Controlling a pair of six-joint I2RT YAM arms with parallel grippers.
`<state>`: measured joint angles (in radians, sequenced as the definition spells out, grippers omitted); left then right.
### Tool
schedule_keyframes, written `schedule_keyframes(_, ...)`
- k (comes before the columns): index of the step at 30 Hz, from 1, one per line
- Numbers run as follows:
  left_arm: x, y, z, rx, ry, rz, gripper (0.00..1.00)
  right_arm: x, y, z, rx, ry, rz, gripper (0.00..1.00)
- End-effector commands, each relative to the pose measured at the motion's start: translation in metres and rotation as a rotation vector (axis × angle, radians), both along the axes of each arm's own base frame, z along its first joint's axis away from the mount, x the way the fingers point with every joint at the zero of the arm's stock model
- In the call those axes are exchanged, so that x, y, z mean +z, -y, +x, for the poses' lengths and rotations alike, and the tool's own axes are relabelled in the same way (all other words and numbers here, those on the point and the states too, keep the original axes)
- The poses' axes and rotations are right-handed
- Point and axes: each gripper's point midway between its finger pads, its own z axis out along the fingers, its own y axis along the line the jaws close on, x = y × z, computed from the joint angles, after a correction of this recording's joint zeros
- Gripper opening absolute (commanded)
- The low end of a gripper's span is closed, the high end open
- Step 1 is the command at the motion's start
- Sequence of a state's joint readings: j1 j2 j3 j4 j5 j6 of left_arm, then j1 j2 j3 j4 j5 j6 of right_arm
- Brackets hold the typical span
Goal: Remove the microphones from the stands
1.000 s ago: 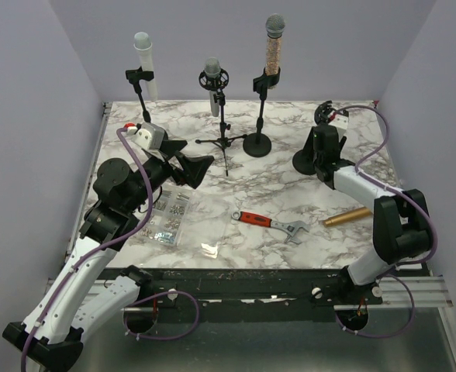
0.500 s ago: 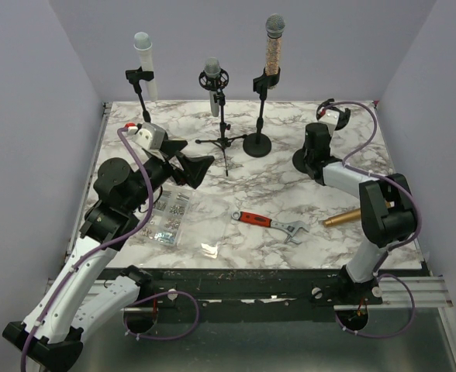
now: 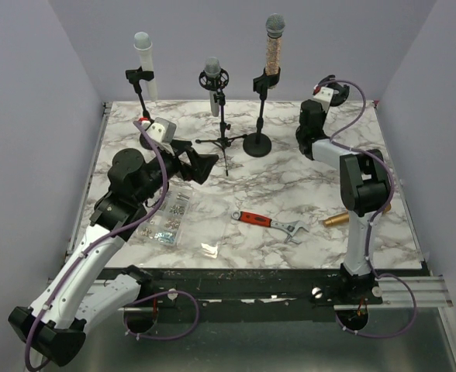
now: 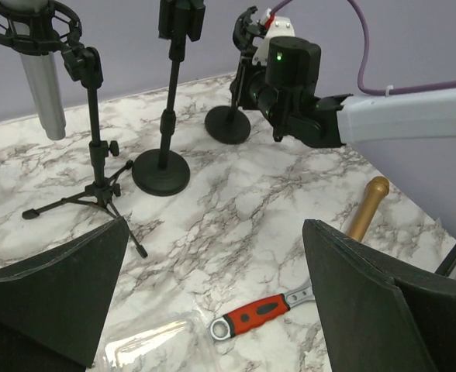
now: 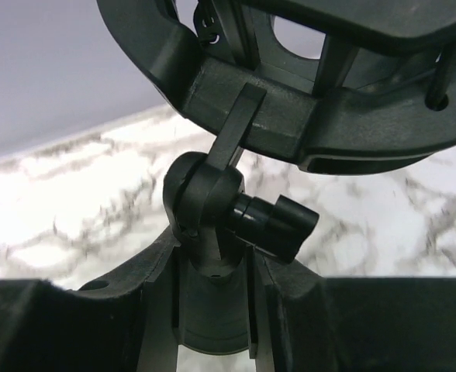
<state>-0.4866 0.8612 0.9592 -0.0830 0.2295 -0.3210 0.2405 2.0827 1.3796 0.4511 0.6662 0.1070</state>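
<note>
Lilac walls, marble table. Along the back edge, left to right:
- white mic in a clip stand
- grey mic shock-mounted on a tripod
- mesh-head mic upright in a round-base stand

The task doesn't say which mic, and all three sit in their holders. A fourth stand is near the back right corner. I can't see a mic in its mount.

Right gripper: jaws narrow, pinched on the fourth stand's neck just under the swivel joint. It is not on any mic.

Left gripper: jaws wide, holding nothing. It hovers over the left half of the table, aimed toward the tripod.

Loose items: wrench mid-table, screw bag on the left, gold rod by the right edge.

Risks, as a judgement:
- The right grip is on stand hardware, so a pull there likely lifts or tips the stand and frees no mic.
- The swivel could fold under the squeeze and let the mount flop.
- The right arm is folded tight along the right edge. A swing toward the mesh-head mic could clip the fourth stand or sweep the gold rod off.
- Nothing braces any stand. Tugging a mic out of a snug clip or shock mount may drag the stand with it, and the tripod looks easiest to topple.
- The left gripper goes in wide, so a finger could snag a tripod leg.
</note>
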Motion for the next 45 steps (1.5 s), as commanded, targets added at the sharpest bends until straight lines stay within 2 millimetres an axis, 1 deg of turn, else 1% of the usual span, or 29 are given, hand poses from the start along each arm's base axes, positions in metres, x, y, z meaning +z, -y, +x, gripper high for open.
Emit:
schedule_keyframes(1,0.003,-0.003,0.009,0.039,0.014,0.028,0.97,0.040,0.017,0.050,-0.025,0.138,0.006,0.01)
schedule_keyframes(2,0.001,-0.004,0.010,0.044,0.011,0.034,0.97,0.040,0.017,0.060,-0.022,0.141,0.001,0.01)
schedule_keyframes(3,0.000,-0.003,0.012,0.046,0.010,0.039,0.97,0.035,0.018,0.069,-0.021,0.135,-0.001,0.01)
schedule_keyframes(4,-0.001,-0.003,0.013,0.045,0.008,0.043,0.97,0.038,0.019,0.077,-0.018,0.145,0.003,0.01)
schedule_keyframes(7,-0.005,-0.001,0.016,0.043,0.006,0.060,0.97,0.027,0.020,0.096,0.013,0.127,0.024,0.04)
schedule_keyframes(8,-0.006,-0.001,0.017,0.045,0.006,0.065,0.97,0.027,0.020,0.099,0.017,0.127,0.024,0.05)
schedule_keyframes(13,-0.010,-0.003,0.022,0.063,-0.004,0.081,0.97,0.010,0.020,0.102,0.023,0.104,0.027,0.14)
schedule_keyframes(16,-0.011,-0.001,0.022,0.056,-0.005,0.081,0.97,0.003,0.018,0.101,0.037,0.079,0.025,0.26)
schedule_keyframes(19,-0.010,-0.001,0.020,0.052,0.000,0.076,0.97,0.003,0.019,0.098,0.037,0.042,0.024,0.41)
schedule_keyframes(20,-0.010,-0.001,0.020,0.051,0.003,0.074,0.97,0.005,0.018,0.096,0.040,0.034,0.027,0.48)
schedule_keyframes(22,-0.008,-0.002,0.019,0.051,0.008,0.071,0.97,0.012,0.016,0.092,0.049,0.020,0.044,0.61)
schedule_keyframes(26,-0.003,-0.003,0.014,0.044,0.025,0.062,0.97,0.026,0.017,0.079,0.034,-0.023,0.068,0.75)
schedule_keyframes(29,0.002,-0.005,0.010,0.044,0.038,0.053,0.97,0.040,0.019,0.064,0.019,-0.058,0.091,0.79)
schedule_keyframes(32,0.010,-0.007,0.005,0.040,0.060,0.040,0.97,0.051,0.012,0.044,0.047,-0.103,0.152,0.83)
schedule_keyframes(34,0.012,-0.007,0.003,0.035,0.064,0.035,0.98,0.061,0.001,0.030,0.101,-0.106,0.203,0.99)
schedule_keyframes(35,0.013,-0.006,0.002,0.031,0.067,0.033,0.98,0.061,-0.006,0.023,0.136,-0.117,0.230,1.00)
schedule_keyframes(36,0.013,-0.006,0.001,0.026,0.069,0.030,0.97,0.066,-0.011,0.016,0.167,-0.119,0.253,1.00)
schedule_keyframes(39,0.013,-0.004,0.000,0.013,0.067,0.024,0.98,0.089,-0.036,0.004,0.318,-0.105,0.303,1.00)
schedule_keyframes(40,0.013,-0.002,-0.001,0.005,0.067,0.023,0.98,0.100,-0.044,0.001,0.372,-0.089,0.311,1.00)
schedule_keyframes(41,0.013,-0.001,-0.001,0.000,0.066,0.020,0.98,0.117,-0.057,-0.003,0.453,-0.060,0.321,1.00)
schedule_keyframes(42,0.013,0.000,-0.001,-0.011,0.067,0.018,0.98,0.128,-0.068,-0.008,0.526,-0.041,0.327,1.00)
schedule_keyframes(43,0.012,0.002,-0.002,-0.019,0.065,0.018,0.98,0.148,-0.083,-0.015,0.630,-0.007,0.331,1.00)
schedule_keyframes(45,0.011,0.004,-0.002,-0.033,0.065,0.017,0.98,0.179,-0.104,-0.025,0.766,0.056,0.341,1.00)
